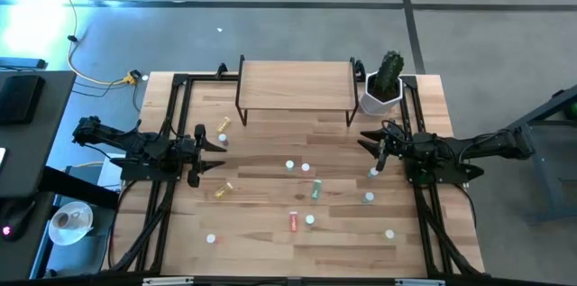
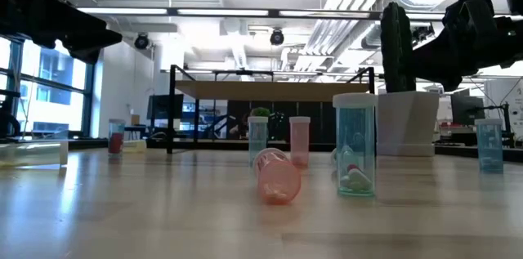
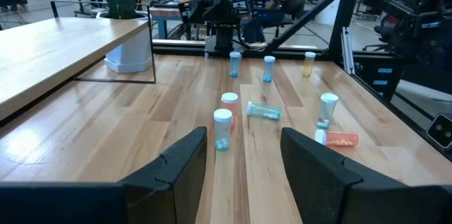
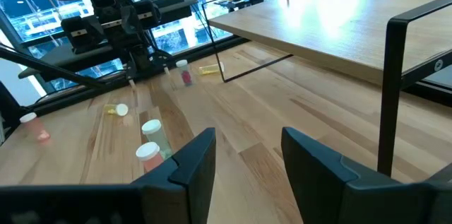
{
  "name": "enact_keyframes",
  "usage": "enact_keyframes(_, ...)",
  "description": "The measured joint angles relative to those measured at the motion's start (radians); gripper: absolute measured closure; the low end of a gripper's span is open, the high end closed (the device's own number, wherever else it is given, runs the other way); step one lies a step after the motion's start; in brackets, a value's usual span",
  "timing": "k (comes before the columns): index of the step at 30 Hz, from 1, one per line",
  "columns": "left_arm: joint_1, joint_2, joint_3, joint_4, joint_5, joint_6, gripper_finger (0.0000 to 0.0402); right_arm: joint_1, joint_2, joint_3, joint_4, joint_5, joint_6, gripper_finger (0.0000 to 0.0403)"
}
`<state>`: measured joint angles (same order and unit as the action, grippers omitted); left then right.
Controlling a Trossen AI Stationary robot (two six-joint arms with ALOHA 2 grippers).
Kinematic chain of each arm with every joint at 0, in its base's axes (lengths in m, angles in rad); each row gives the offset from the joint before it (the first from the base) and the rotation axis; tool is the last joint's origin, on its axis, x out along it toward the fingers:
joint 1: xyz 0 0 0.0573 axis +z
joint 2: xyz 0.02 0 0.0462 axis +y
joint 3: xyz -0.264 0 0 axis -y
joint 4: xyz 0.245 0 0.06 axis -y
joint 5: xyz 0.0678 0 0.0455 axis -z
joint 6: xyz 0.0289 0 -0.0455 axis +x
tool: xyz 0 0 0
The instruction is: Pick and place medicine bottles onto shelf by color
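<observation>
**Both pincers spread and empty, bottles scattered in front of the shelf**

Landmark: the shelf [image 1: 295, 80], a light-wood board on thin black legs at the far middle of the tabletop [image 1: 261, 236]. Its top carries no bottles.

Left pincer [image 1: 213, 152]: sits off the shelf's left front corner, out toward the tabletop's left edge. Fingers spread, nothing between them; the left wrist view shows bare wood in the gap.

Right pincer [image 1: 370, 142]: sits off the shelf's right front corner, just in front of the white pot with a cactus [image 1: 383, 83] that stands beside the shelf's right end. Fingers spread, holding nothing.

The medicine bottles, all on the tabletop, none on the shelf:
- yellow bottle [image 1: 224, 124] lying just off the shelf's left front leg, with a small capped bottle [image 1: 222, 140] nearby, close to the left pincer.
- second yellow bottle [image 1: 224, 189] lying farther forward from the shelf, left side.
- white-capped bottles [image 1: 289, 166] upright in front of the shelf's middle.
- green bottle [image 1: 316, 189] on its side, farther forward from the shelf's middle.
- red bottle [image 1: 294, 222] lying beyond that, toward the near edge.
- blue bottles [image 1: 368, 198] in front of the shelf's right end, one [image 1: 373, 172] near the right pincer.
- lone bottles well apart from the shelf, near the front edge [image 1: 211, 239] and [image 1: 389, 234].
</observation>
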<state>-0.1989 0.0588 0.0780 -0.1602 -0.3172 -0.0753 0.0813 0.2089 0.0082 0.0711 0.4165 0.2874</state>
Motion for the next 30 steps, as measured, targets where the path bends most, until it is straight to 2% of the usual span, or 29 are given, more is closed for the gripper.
enact_keyframes(16,0.0,0.0,0.0,0.0,0.0,0.0,0.0229,0.0,0.0,0.0,0.0,0.0,0.0,0.0249)
enact_keyframes(24,0.0,0.0,0.0,0.002,-0.094,0.0,0.0229,0.0,0.0,0.0,0.0,0.0,0.0,0.0249)
enact_keyframes(30,0.0,0.0,0.0,0.003,-0.113,0.0,0.0229,0.0,0.0,0.0,0.0,0.0,-0.01,0.0249)
